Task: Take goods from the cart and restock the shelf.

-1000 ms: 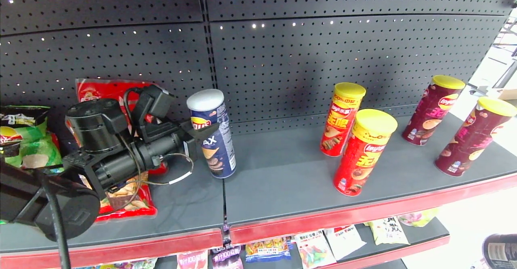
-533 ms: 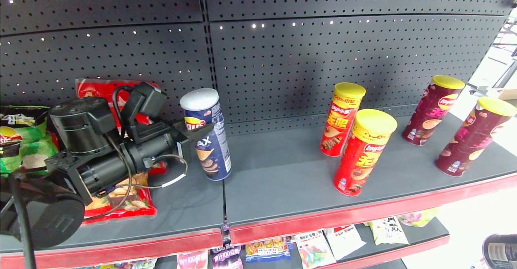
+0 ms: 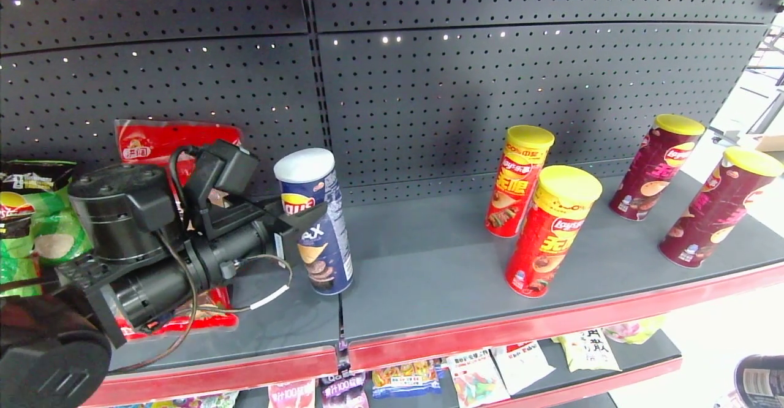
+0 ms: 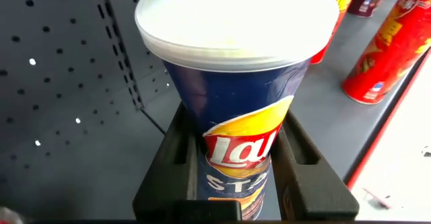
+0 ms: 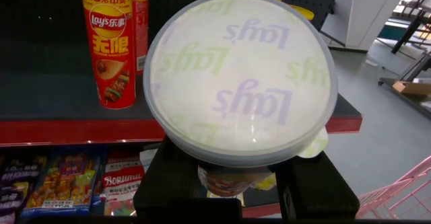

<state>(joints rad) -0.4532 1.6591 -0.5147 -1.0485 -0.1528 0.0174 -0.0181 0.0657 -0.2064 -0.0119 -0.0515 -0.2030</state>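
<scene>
Canister point(image 3: 315, 212) upright in left gripper point(image 3: 294, 221) at shelf point(image 3: 441, 273), second canister point(image 5: 241, 76) in right gripper point(image 5: 242, 180)

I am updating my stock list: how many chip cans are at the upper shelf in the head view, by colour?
Blue can, in the left pincer: 1
Red cans: 2
Maroon cans: 2
Total: 5

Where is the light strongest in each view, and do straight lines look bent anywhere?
Head view: light dots shine through the pegboard, daylight whitens the floor at right, and the shelf's red edge bows. Left wrist view: glare flattens the blue can's lid. Right wrist view: brightest in the room beyond the second can's lid.
</scene>
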